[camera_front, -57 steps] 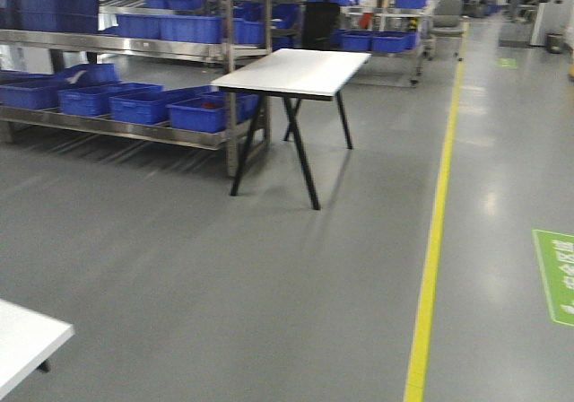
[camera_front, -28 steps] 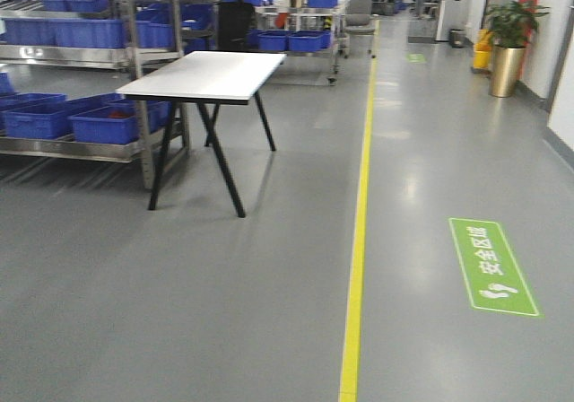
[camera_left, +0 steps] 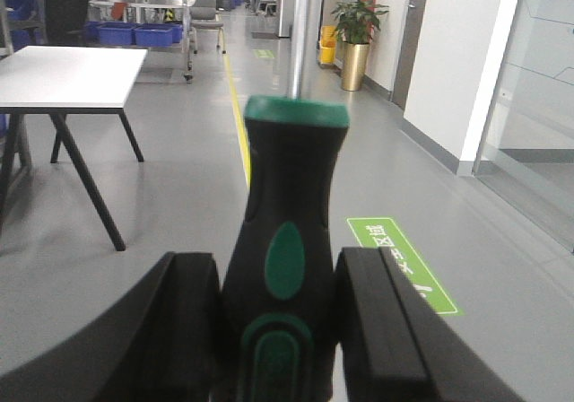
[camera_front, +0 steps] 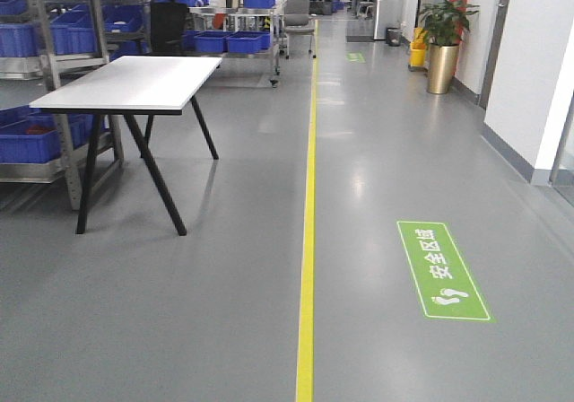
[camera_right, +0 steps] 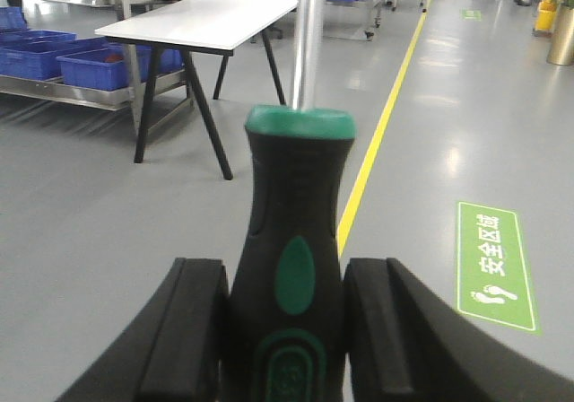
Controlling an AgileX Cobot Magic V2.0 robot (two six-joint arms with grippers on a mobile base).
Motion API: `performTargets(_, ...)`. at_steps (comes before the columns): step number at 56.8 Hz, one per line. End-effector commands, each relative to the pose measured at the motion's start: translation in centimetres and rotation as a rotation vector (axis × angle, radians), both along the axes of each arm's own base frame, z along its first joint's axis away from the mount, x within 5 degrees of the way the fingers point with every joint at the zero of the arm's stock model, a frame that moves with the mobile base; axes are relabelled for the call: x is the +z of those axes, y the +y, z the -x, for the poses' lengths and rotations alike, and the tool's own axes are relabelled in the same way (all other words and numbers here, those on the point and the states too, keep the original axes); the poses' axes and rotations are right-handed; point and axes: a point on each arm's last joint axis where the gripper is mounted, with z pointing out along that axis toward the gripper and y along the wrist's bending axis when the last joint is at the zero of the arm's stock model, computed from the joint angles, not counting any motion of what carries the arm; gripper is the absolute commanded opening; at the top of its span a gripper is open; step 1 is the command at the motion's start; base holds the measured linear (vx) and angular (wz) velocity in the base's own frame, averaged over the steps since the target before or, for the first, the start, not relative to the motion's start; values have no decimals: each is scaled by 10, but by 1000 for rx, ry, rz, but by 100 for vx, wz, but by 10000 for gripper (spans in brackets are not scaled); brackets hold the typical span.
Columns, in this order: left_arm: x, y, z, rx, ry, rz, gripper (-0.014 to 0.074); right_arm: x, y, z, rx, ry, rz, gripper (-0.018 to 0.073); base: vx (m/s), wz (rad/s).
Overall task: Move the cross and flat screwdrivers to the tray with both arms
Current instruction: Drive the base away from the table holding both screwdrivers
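Observation:
My left gripper [camera_left: 280, 321] is shut on a screwdriver [camera_left: 287, 231] with a black and green handle; its steel shaft points up and away. My right gripper [camera_right: 285, 326] is shut on a second screwdriver [camera_right: 291, 231] of the same black and green look, shaft pointing up. The tips are out of view, so I cannot tell cross from flat. Neither gripper nor arm shows in the front view. The grey metal tray is out of view in every frame.
A white table on black trestle legs [camera_front: 126, 83] stands at left, also in the wrist views [camera_left: 63, 74] [camera_right: 202, 21]. Shelves with blue bins [camera_front: 36, 137] lie behind it. A yellow floor line [camera_front: 308, 240], a green floor sign [camera_front: 441, 267], a potted plant [camera_front: 441, 39] and a white wall [camera_front: 538, 70] at right.
The front view has swung to the right: the white table and blue bins slid left, and the green floor sign, plant and right wall came into view.

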Motion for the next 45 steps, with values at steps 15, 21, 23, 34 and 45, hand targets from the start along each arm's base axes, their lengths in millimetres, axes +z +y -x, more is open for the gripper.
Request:
performTargets(15, 17, 1, 3, 5, -117, 38, 3, 17, -2, 0, -23, -112, -25, -8, 40, -5)
performTargets(21, 17, 1, 3, 5, -117, 38, 3, 17, -2, 0, -23, -112, -25, -8, 43, 17)
performTargets(23, 17, 1, 3, 5, -117, 38, 3, 17, -2, 0, -23, -112, -25, -8, 45, 25)
performTargets(34, 17, 1, 3, 5, -117, 38, 3, 17, -2, 0, -23, -112, -25, -8, 46, 37)
performTargets(45, 17, 1, 3, 5, -117, 38, 3, 17, -2, 0, -23, -112, -25, -8, 49, 55)
